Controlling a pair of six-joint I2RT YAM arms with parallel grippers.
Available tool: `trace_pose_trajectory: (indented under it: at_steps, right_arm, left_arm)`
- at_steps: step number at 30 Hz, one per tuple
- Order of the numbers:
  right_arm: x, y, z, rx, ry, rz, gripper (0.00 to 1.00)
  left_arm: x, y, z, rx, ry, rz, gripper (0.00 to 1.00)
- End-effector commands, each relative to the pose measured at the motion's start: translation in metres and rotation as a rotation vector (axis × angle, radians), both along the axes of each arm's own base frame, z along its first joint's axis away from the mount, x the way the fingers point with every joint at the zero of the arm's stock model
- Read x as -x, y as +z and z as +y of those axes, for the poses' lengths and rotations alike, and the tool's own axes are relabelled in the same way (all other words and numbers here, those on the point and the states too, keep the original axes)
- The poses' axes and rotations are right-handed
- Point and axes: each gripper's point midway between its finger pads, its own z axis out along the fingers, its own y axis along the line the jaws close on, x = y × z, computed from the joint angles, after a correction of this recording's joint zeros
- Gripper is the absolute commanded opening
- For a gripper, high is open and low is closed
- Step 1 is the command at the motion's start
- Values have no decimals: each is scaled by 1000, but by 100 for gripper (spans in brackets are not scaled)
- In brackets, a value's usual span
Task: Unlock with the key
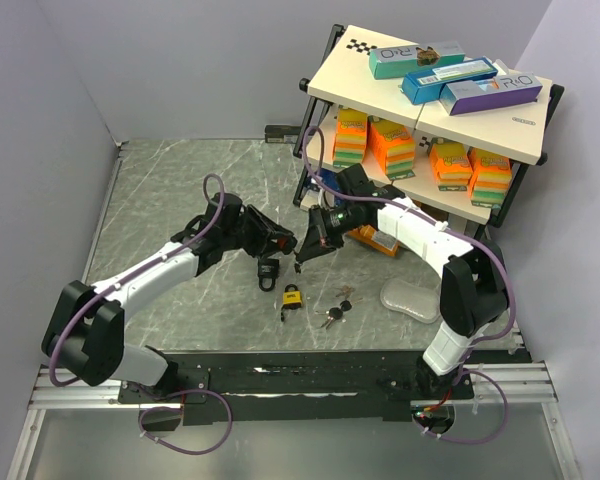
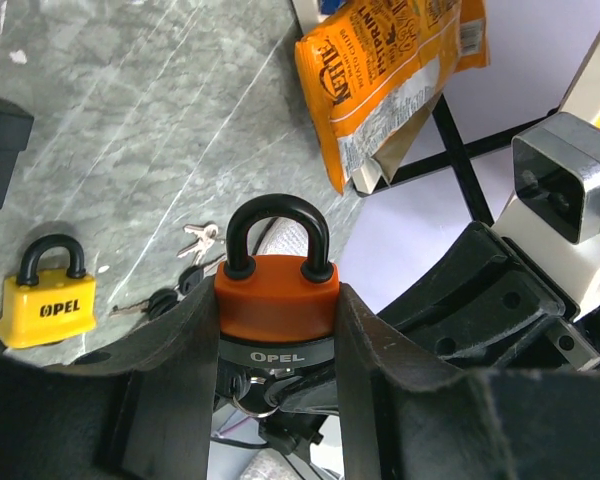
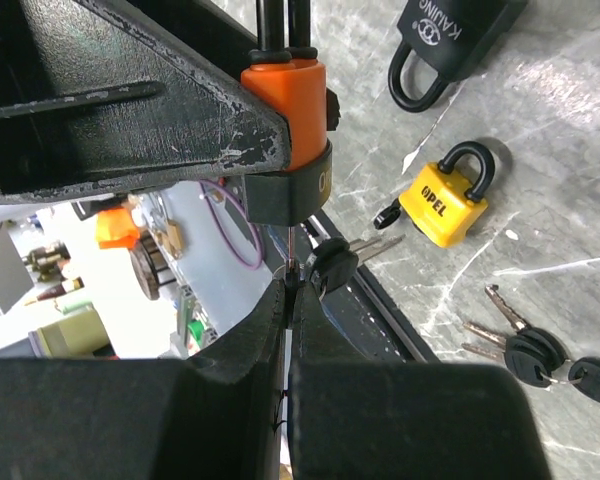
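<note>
An orange padlock [image 2: 276, 295] with a black shackle is clamped by its sides between my left gripper's [image 2: 276, 312] fingers and held above the table. Its grey base faces my right gripper [image 3: 292, 290], which is shut on a key [image 3: 293, 255] whose thin blade goes straight into the bottom of the orange padlock [image 3: 290, 110]. A second black-headed key [image 3: 332, 265] hangs beside it on the same ring. In the top view the left gripper [image 1: 280, 240] and right gripper [image 1: 302, 258] meet over the middle of the table.
On the table lie a yellow padlock [image 1: 292, 297], a black padlock [image 1: 269, 272] and loose keys [image 1: 335, 312]. An orange chip bag [image 2: 380, 80] leans by the shelf unit [image 1: 430, 100] holding boxes and sponges. A grey pad [image 1: 410, 297] lies at the right.
</note>
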Motion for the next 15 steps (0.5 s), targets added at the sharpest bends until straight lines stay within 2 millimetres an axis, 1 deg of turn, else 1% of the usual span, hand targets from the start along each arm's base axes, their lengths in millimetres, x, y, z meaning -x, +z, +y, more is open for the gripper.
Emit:
trace_pose_trajectory:
  at_steps: [1, 5, 8, 12, 15]
  right_arm:
    - [-61, 36, 15, -89, -81, -255, 0]
    - [-67, 30, 15, -80, -73, -300, 0]
    - [-68, 21, 16, -65, -68, -324, 0]
    - [-72, 19, 18, -51, -55, -362, 0]
    - [-73, 15, 18, -6, -34, -400, 0]
  left_arm:
    - [25, 40, -34, 127, -179, -45, 1]
    - [24, 43, -37, 138, -185, -46, 1]
    - [24, 46, -40, 147, -190, -47, 1]
    - [24, 44, -42, 149, -197, -38, 1]
    - [24, 43, -42, 150, -197, -34, 1]
